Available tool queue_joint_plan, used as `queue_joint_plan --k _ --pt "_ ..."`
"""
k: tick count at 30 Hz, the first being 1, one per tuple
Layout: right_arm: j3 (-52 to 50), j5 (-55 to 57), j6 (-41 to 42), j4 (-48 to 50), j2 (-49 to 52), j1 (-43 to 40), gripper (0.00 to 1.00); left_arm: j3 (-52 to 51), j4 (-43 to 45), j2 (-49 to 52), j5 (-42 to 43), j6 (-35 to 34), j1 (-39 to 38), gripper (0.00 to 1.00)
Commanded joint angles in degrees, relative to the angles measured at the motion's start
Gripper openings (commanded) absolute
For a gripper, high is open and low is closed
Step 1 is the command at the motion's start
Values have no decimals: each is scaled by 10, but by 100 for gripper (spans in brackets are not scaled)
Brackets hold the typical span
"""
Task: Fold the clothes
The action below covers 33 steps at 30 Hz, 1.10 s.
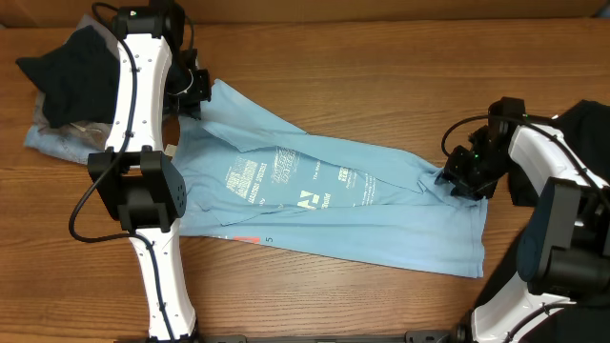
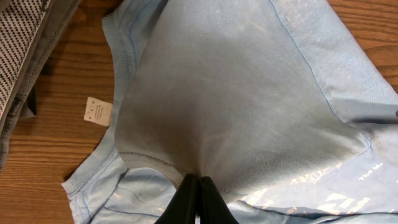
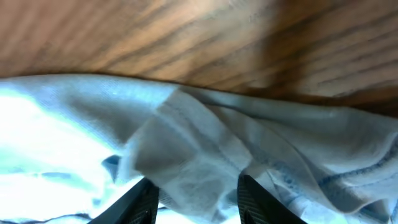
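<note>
Shirt axis is what matters. The light-blue shirt [image 1: 324, 200] lies spread on the table [image 1: 381, 57], long axis diag. in the overhead view from far-left to near-right. The collar [image 2: 118, 59] end is twd the left, the hem end twd the right.

L tool [image 2: 196, 186] is at the collar end, fully closed w/ a pinch of fabric tented up into it. R tool [image 3: 198, 202] is at the opposite end, on the far corner of the hem side. Its fingers are part-open astride a bunched fold (cloth betw. them, but I can't see them pressing it, so not gripped in my book).

Each arm has its own end: L nearer the collar, R nearer the hem, w/ the shirt's length running arm to arm.

Judgement: R prob. needs to close on that fold, then both ends get stretched along the axis before any fold across it. Risk: the shirt is skewed to the table edge and wrinkled nr the R corner.

The black shirt [image 1: 71, 67] is heaped far-left, beyond the L arm.
</note>
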Motion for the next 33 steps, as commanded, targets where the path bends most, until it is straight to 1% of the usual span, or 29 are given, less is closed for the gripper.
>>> queue_joint_plan --k 1,8,13,16,21,27,29,31,33 --pt "28 -10 -2 -2 -33 -1 47 16 -2 5 -5 17 0 4" --pt "29 -2 3 15 -32 -7 48 16 -1 5 -5 17 0 4" --pt "30 -80 19 34 -32 -35 48 16 -1 5 -5 17 0 4" --pt "29 -81 35 34 -31 -37 48 16 1 5 -5 17 0 4" --pt "20 -44 79 27 -30 -17 47 16 2 5 -5 17 0 4" --pt "-9 7 96 44 -30 9 47 16 1 5 -5 17 0 4" --pt "-19 12 96 61 -30 9 44 16 1 5 -5 17 0 4" --pt "-20 14 97 69 -30 7 37 16 0 5 -5 18 0 4" --pt "-19 14 97 74 -30 5 19 16 0 5 -5 18 0 4"
